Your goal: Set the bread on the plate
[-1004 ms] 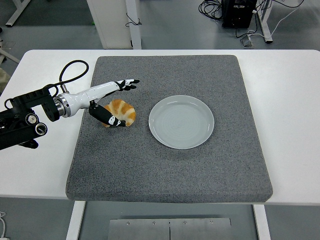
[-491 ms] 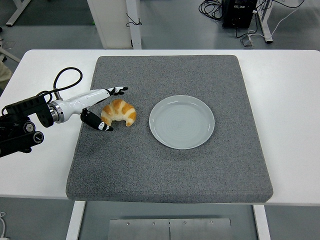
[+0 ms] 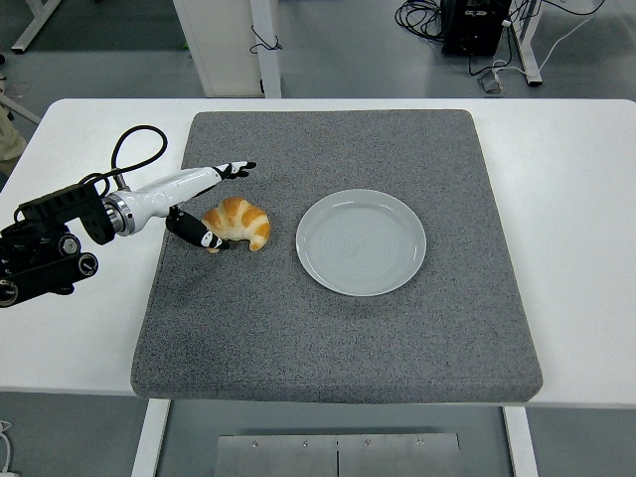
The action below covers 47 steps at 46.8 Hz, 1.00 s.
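A golden croissant (image 3: pixel 238 223) lies on the grey mat (image 3: pixel 338 328), left of the pale grey plate (image 3: pixel 361 241). My left hand (image 3: pixel 211 204) reaches in from the left edge and sits open around the croissant's left side. Its long fingers (image 3: pixel 235 169) stretch out above and behind the bread, and the thumb (image 3: pixel 207 239) rests low at the bread's front left. The fingers do not close on the croissant. The plate holds nothing. My right hand does not appear in the head view.
The mat covers most of the white table (image 3: pixel 576 199). A black cable (image 3: pixel 134 149) loops above my left forearm. Beyond the table's far edge stand a white post (image 3: pixel 263 45) and floor cables (image 3: pixel 497 60).
My left hand drew back to the left from the croissant, then came in close again. The croissant and plate stayed where they were.
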Motion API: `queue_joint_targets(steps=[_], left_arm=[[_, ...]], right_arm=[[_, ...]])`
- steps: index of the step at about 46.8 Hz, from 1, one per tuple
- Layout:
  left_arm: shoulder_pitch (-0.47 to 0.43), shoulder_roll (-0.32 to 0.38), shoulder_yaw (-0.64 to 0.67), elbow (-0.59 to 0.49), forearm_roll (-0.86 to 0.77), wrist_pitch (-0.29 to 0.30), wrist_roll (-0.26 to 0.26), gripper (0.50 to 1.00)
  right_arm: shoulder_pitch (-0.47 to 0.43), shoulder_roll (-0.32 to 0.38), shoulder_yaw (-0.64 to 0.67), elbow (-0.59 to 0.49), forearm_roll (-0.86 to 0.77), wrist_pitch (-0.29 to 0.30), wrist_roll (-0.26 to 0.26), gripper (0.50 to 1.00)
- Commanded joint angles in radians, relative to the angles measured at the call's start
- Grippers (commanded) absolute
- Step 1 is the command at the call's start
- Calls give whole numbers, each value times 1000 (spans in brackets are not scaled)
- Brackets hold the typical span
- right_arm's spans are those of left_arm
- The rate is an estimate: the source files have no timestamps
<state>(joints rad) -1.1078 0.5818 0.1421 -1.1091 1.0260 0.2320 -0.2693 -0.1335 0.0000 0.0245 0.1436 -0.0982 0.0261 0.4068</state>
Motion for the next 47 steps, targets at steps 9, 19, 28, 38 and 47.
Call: queue_joint_targets(steps=[9,19,28,38,47], left_arm=[[0,-34,-1,34,-6,1,-1,965],[2,-59,5,69,-9,26,-2,881],[2,-59,7,69,-9,26,-4,633],[9,-59,8,68,-12,26,-22,500],[5,-51,8,68,-11,26,-93,500]], right_arm=[[0,0,0,-1,0,0,0,1000],[0,0,0,1,0,0,0,1000],[0,0,0,1,0,0,0,1000],[0,0,0,1,0,0,1,1000],[0,0,0,1,0,0,0,1000]])
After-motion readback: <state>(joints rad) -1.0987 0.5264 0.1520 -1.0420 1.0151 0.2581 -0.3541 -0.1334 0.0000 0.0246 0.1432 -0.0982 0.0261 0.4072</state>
